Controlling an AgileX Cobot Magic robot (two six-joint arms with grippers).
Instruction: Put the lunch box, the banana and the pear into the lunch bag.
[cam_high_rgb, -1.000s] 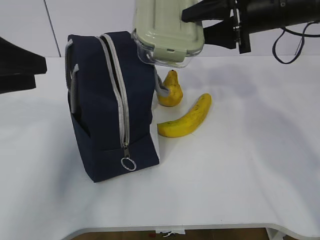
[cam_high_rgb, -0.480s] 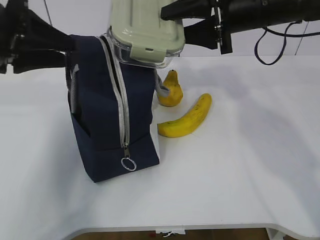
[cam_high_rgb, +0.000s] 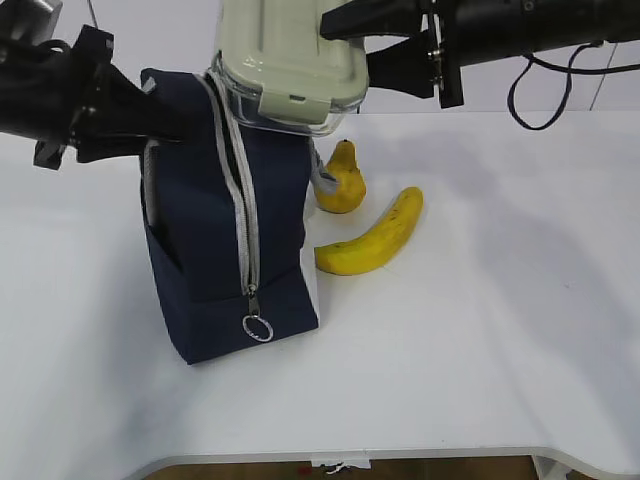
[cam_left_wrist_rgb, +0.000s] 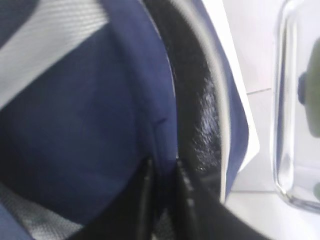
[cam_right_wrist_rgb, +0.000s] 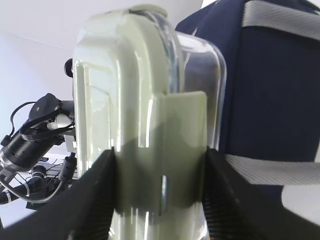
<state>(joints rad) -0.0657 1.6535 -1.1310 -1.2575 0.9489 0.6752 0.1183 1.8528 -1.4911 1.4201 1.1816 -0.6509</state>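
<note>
The navy lunch bag (cam_high_rgb: 215, 240) stands upright at centre left, zipper open along its top. My right gripper (cam_high_rgb: 365, 45) is shut on the lunch box (cam_high_rgb: 290, 65), green lid up, and holds it just above the bag's top opening; the right wrist view shows the fingers (cam_right_wrist_rgb: 97, 195) clamping its clip side (cam_right_wrist_rgb: 160, 150). My left gripper (cam_left_wrist_rgb: 162, 172) is shut on the bag's navy upper edge (cam_left_wrist_rgb: 160, 135) at the left of the opening. The pear (cam_high_rgb: 341, 180) and banana (cam_high_rgb: 372, 236) lie on the table right of the bag.
The white table (cam_high_rgb: 480, 330) extends to the right and front of the bag. A metal ring pull (cam_high_rgb: 257, 327) hangs at the zipper's lower end. Black cables (cam_high_rgb: 545, 95) hang from the right arm at the back.
My right gripper carried the lunch box left until it hung over the bag's top. My left arm moved in from the left and closed on the bag's upper edge.
</note>
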